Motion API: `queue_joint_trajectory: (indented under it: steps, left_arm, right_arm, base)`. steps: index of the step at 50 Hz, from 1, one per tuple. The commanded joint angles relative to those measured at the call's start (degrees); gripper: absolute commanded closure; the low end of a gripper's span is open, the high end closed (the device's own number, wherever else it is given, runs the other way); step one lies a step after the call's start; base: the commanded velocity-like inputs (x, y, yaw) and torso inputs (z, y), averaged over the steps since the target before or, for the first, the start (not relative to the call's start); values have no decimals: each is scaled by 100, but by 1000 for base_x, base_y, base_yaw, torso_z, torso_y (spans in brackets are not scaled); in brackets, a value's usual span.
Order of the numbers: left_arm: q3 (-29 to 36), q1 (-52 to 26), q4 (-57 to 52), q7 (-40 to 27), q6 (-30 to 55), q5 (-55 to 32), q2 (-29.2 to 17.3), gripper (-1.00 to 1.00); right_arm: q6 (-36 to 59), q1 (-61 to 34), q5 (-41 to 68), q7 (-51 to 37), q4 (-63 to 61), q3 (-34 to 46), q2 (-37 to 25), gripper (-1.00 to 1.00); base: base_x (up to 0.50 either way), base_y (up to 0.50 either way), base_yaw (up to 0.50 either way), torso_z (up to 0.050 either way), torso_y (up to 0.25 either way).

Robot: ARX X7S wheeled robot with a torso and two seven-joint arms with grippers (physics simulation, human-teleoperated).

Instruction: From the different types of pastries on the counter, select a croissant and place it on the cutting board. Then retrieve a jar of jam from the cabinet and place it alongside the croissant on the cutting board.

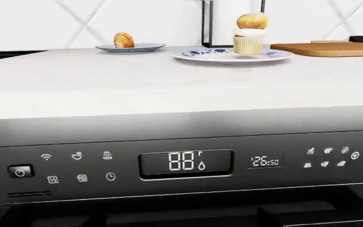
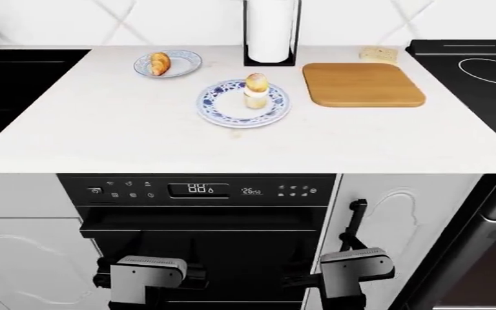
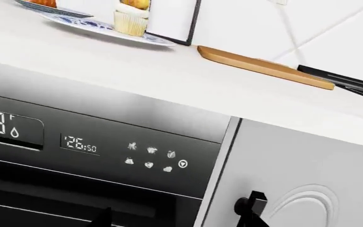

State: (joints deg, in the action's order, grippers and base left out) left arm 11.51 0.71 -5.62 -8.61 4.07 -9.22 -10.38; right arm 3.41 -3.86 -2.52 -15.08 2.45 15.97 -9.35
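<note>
The golden croissant (image 2: 159,63) (image 1: 123,40) lies on a small plate (image 2: 181,64) at the back left of the counter (image 2: 101,123). The wooden cutting board (image 2: 364,84) (image 1: 326,48) (image 3: 263,66) lies bare at the back right. A cupcake (image 2: 255,90) (image 1: 249,33) (image 3: 131,19) stands on a blue-and-white plate (image 2: 222,106), and a bread slice (image 2: 377,53) sits behind the board. My left gripper (image 2: 149,278) (image 1: 181,220) and right gripper (image 2: 338,278) (image 3: 175,220) hang low before the dishwasher, below counter height, both open and holding nothing. The jar of jam is out of view.
A paper towel holder (image 2: 271,32) stands at the wall between plate and board. A black sink (image 2: 7,84) lies left, a black cooktop (image 2: 480,71) right. The dishwasher panel (image 2: 201,189) faces both grippers; a white cabinet door with a black handle (image 2: 354,223) is beside it.
</note>
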Motion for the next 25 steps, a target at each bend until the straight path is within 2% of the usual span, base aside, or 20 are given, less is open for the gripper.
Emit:
queue_joint_trajectory:
  steps: [1, 25]
  left_arm:
    - [44, -17, 4, -31, 5, -23, -33, -100]
    - [41, -90, -29, -181, 94, -96, -82, -100]
  right_arm:
    - [42, -6, 17, -39, -38, 42, -37, -100]
    - [180, -67, 52, -96, -76, 143, -82, -100]
  base:
    - [-1, 500, 0, 0, 0]
    - [-1, 500, 0, 0, 0]
